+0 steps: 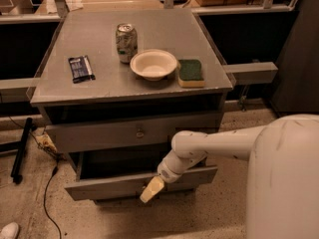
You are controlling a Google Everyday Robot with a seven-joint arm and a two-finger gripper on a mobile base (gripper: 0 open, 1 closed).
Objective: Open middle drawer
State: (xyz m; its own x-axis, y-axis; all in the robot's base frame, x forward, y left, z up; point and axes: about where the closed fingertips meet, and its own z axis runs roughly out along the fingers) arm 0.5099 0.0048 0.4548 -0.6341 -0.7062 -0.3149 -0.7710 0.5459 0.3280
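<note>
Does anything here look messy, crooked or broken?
Nothing is spilled or broken. The can, bowl and sponge sit tidily on the cabinet top. Only the middle drawer stands out: it is pulled out, with the gripper at its front edge.
</note>
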